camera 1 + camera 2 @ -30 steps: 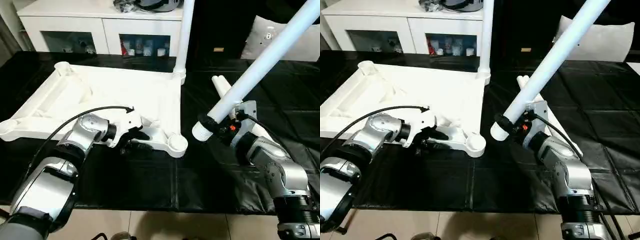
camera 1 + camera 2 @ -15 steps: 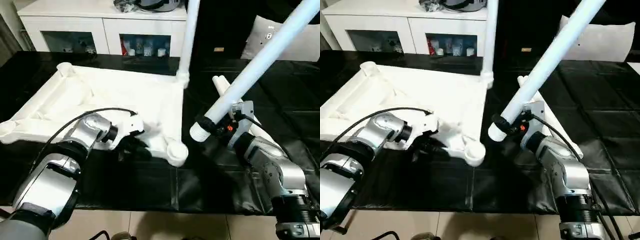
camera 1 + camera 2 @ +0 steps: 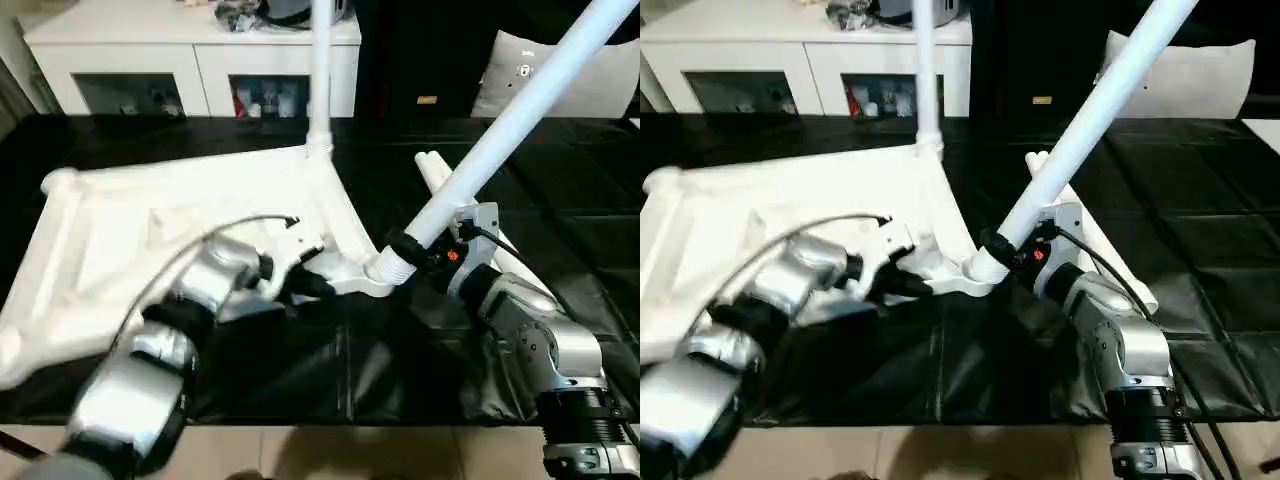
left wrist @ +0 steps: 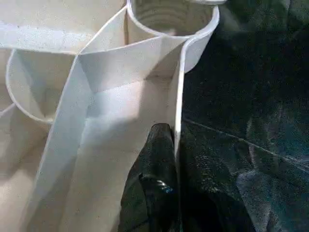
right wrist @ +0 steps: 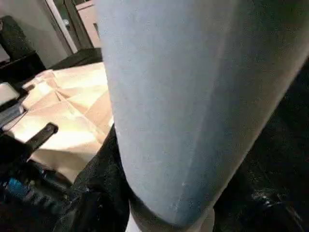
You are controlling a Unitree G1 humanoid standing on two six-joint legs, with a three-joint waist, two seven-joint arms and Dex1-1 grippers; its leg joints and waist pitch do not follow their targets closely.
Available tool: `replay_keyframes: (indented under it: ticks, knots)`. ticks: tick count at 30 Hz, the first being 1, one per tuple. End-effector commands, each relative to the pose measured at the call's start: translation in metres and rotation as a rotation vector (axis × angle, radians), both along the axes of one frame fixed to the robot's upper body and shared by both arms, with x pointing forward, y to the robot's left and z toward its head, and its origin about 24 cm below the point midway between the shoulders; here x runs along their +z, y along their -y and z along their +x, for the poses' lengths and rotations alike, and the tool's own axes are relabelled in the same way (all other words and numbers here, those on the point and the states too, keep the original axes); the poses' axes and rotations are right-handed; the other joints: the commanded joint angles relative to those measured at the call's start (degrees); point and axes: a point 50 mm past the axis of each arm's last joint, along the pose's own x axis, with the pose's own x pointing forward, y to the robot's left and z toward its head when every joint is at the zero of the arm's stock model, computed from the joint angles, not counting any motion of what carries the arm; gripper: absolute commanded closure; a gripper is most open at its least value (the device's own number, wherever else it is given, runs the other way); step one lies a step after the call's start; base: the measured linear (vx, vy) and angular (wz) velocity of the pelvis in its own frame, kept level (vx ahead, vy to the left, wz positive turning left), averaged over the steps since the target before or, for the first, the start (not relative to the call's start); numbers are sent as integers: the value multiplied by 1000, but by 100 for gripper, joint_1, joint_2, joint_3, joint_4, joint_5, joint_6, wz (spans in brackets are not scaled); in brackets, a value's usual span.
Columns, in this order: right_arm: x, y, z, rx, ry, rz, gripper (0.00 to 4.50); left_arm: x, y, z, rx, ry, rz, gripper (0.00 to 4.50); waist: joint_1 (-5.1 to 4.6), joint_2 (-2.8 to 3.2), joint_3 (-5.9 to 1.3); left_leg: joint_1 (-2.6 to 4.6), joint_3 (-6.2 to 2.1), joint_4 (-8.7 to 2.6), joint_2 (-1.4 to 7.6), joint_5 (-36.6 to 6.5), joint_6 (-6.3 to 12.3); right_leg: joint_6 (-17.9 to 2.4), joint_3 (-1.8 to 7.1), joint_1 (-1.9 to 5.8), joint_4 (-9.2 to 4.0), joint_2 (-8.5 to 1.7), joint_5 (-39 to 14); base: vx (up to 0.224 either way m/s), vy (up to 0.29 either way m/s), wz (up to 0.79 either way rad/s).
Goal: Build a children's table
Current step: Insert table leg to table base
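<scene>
The white table top (image 3: 150,230) lies upside down on the black mat, ribs up. One white leg (image 3: 320,70) stands upright in its far corner socket. My left gripper (image 3: 305,285) is shut on the top's near rim, just left of the near right corner socket (image 3: 372,277). In the left wrist view a black finger (image 4: 159,193) presses against the thin rim wall below the round socket (image 4: 171,19). My right gripper (image 3: 425,252) is shut on a second leg (image 3: 500,125), which slants up to the right; its lower end rests at that near right socket.
More white legs (image 3: 438,178) lie on the black mat (image 3: 570,210) behind my right gripper. A white cabinet (image 3: 200,55) runs along the back, and a pale cushion (image 3: 525,75) sits at the back right. Beige floor tiles (image 3: 330,455) border the mat's near edge.
The table top has swung round in my left gripper, bringing its near right socket over to the held leg's lower end. The slanted leg has stayed still. The head camera also shifted.
</scene>
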Motion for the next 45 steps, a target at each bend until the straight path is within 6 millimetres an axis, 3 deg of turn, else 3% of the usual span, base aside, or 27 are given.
replay_keyframes:
  ticks: [1, 4, 6, 14, 15, 16, 19, 21, 28, 31, 38, 41, 45]
  knots:
    - [7, -6, 2, 23, 14, -13, 262, -3, 7, -10, -52, 68, -60, 450, 58, -138, -348, -23, -119, -347, 278, -512, 445, -916, 284, 355, -505, -539, -1712, 0, 0, 0]
    - [7, -6, 3, 38, 4, -25, 262, 0, 9, -18, -170, 211, -41, 450, 50, -98, -354, 4, -107, -361, 289, -641, 407, -833, 295, 310, -517, -505, -1691, 0, 0, 0]
    - [6, -6, 3, 66, -6, -51, 262, 1, 8, -24, -212, 205, -15, 450, 47, -72, -349, 24, -119, -383, 312, -770, 321, -855, 297, 299, -489, -515, -1613, 0, 0, 0]
    - [8, -9, 1, 164, -18, -92, 262, 1, 3, -27, -191, 219, 13, 450, 60, -78, -343, 5, -112, -384, 304, -737, 270, -900, 305, 304, -483, -517, -1519, 0, 0, 0]
    - [8, -9, 1, 171, -19, -96, 262, 1, 4, -25, -176, 237, 8, 450, 50, -153, -342, -2, -103, -383, 300, -751, 291, -875, 305, 311, -494, -515, -1521, 0, 0, 0]
    - [8, -9, 2, 179, -21, -101, 262, 2, 4, -24, -159, 252, 1, 450, 67, -124, -342, 4, -109, -381, 300, -747, 291, -878, 310, 308, -482, -527, -1540, 0, 0, 0]
    - [9, -9, 2, 196, -22, -110, 262, 3, 3, -25, -141, 213, -23, 450, 61, -120, -325, 4, -106, -386, 290, -821, 275, -799, 305, 298, -520, -530, -1833, 0, 0, 0]
    - [9, -9, 2, 200, -21, -111, 262, 2, 3, -26, -146, 199, -22, 405, 52, -116, -318, 18, -112, -395, 296, -901, 241, -763, 305, 284, -536, -533, -2010, 0, 0, 0]
    - [11, -7, -2, 231, -17, -132, 262, -8, -9, -26, -119, 220, 48, 376, 50, -115, -323, 10, -111, -393, 297, -873, 258, -791, 309, 286, -519, -520, -1782, 0, 0, 0]
    - [11, -6, -3, 236, -19, -134, 262, -9, -12, -25, -94, 214, 45, 376, 48, -118, -314, 14, -111, -397, 290, -939, 239, -736, 307, 279, -542, -522, -1993, 0, 0, 0]
    - [11, -5, -5, 269, -35, -156, 262, -15, -18, -27, -104, 181, 69, 438, 36, -129, -298, 16, -123, -408, 281, -1055, 216, -559, 298, 264, -599, -530, -2466, 0, 0, 0]
    - [10, -4, -6, 292, -55, -178, 262, -18, -19, -29, -134, 172, 105, 446, 38, -136, -310, 17, -126, -408, 291, -1004, 237, -576, 303, 263, -576, -524, -2336, 0, 0, 0]
    - [8, -3, -4, 308, -85, -217, 262, -17, -18, -29, -146, 166, 107, 450, 37, -164, -322, 4, -110, -398, 298, -833, 257, -757, 309, 273, -521, -512, -1840, 0, 0, 0]
